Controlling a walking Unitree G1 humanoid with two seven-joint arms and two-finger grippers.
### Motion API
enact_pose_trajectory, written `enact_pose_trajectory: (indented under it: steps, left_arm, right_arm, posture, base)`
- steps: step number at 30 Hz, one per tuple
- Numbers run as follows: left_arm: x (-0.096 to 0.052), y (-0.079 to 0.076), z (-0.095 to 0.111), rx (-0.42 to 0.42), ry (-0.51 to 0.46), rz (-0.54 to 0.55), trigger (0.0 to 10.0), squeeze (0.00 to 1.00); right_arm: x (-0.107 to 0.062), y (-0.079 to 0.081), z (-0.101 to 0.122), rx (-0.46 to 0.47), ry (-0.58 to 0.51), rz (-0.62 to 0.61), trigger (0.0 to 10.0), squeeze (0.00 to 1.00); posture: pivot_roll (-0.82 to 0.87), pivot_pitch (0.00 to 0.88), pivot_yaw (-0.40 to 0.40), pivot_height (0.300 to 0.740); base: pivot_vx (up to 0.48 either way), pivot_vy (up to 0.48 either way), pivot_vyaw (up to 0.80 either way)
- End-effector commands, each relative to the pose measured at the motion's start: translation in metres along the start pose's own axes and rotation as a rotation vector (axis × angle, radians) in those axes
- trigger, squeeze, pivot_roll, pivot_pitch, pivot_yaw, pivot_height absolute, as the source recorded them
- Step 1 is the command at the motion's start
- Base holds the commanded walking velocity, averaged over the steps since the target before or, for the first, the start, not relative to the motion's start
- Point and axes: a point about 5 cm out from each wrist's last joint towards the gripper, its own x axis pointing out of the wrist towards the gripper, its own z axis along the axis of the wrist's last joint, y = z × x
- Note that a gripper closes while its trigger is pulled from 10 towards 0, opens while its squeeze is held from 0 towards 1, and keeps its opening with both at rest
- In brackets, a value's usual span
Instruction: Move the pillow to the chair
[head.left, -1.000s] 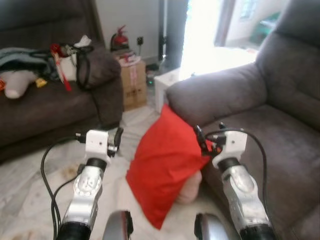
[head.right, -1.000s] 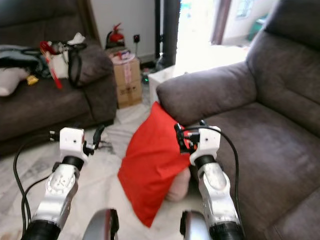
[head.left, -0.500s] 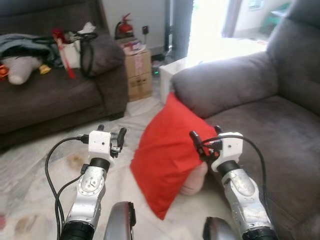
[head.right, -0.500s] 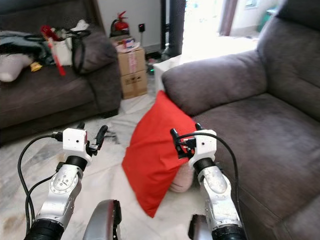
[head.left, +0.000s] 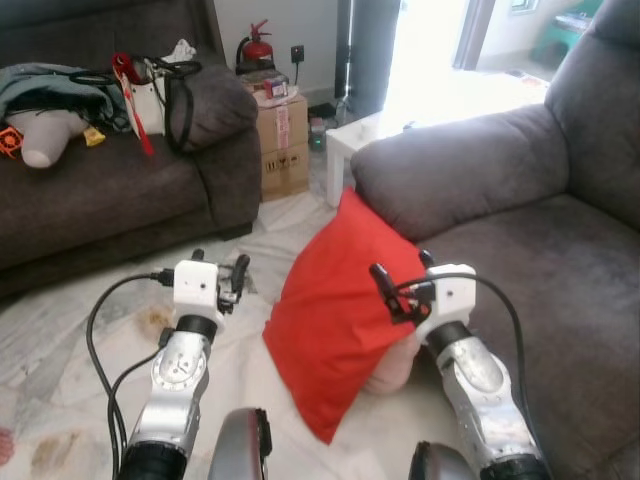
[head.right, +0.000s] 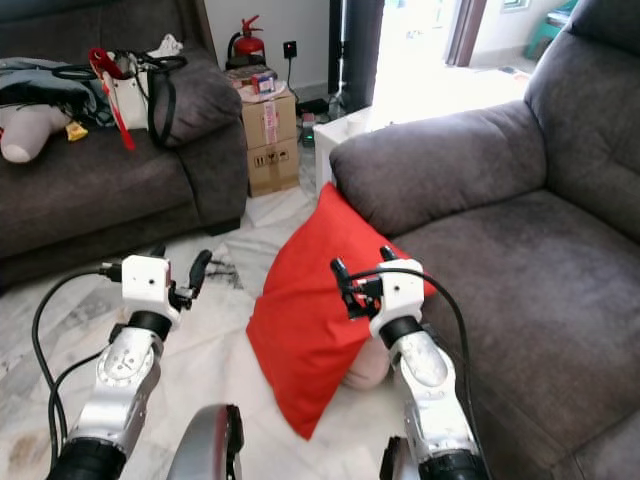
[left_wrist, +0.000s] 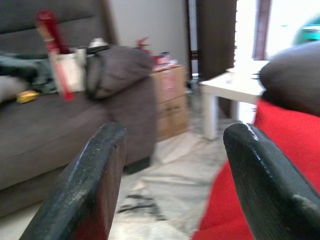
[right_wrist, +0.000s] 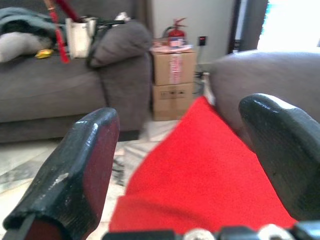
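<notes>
Nothing is moved yet: the pillow (head.left: 340, 305) leans on the floor against the chair (head.left: 520, 260), and my right gripper (head.right: 360, 283) and left gripper (head.left: 222, 272) hover on either side of it, fingers spread, holding nothing.

Strong daylight admitted through doorway (head.left: 430, 50) at 1 o'clock; floor beyond blown out to white glare. Room otherwise evenly, softly lit. Dark sofa (head.left: 100, 200) at 10 o'clock kept in dimmer tone. Head views rendered fairly sharp. Wrist views blurred in background; near fingers (left_wrist: 90, 190) fairly sharp.
</notes>
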Motion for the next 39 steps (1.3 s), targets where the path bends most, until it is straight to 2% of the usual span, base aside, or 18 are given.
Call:
enact_pose_trajectory:
  steps: [1,3,18,29,36,39]
  left_arm:
    - [0.0,0.006,0.001,0.005,-0.001,0.013,10.0,0.0]
    - [0.001,0.006,0.002,0.005,-0.002,0.013,10.0,0.0]
    - [0.001,0.005,0.002,0.008,-0.005,0.01,10.0,0.0]
    - [0.001,0.005,0.001,0.006,-0.001,-0.008,10.0,0.0]
    - [-0.001,0.003,0.001,0.008,-0.001,-0.017,10.0,0.0]
    - [-0.004,0.008,-0.002,0.022,0.012,0.01,10.0,0.0]
  right_arm:
    - [0.004,0.01,0.005,-0.008,-0.021,0.042,10.0,0.0]
    - [0.005,0.009,0.004,0.032,-0.018,0.027,10.0,0.0]
    - [0.006,0.006,0.004,0.035,-0.004,0.0,10.0,0.0]
    - [0.008,0.006,0.003,0.024,0.001,-0.006,10.0,0.0]
    - [0.007,0.002,0.0,0.003,0.024,-0.013,10.0,0.0]
    - [0.003,-0.004,-0.003,-0.001,0.042,-0.019,10.0,0.0]
  posture:
    - [-0.04,0.0,0.022,0.56]
    - [-0.04,0.0,0.021,0.56]
    - [-0.04,0.0,0.02,0.56]
    - [-0.04,0.0,0.021,0.56]
    - [-0.04,0.0,0.024,0.56]
    - [-0.04,0.0,0.026,0.56]
  base:
    - [0.315,0.0,0.77]
    - [0.332,0.0,0.0]
    - [0.341,0.0,0.0]
    - [0.329,0.0,-0.58]
    - [0.0,0.0,0.0]
    - [0.0,0.0,0.0]
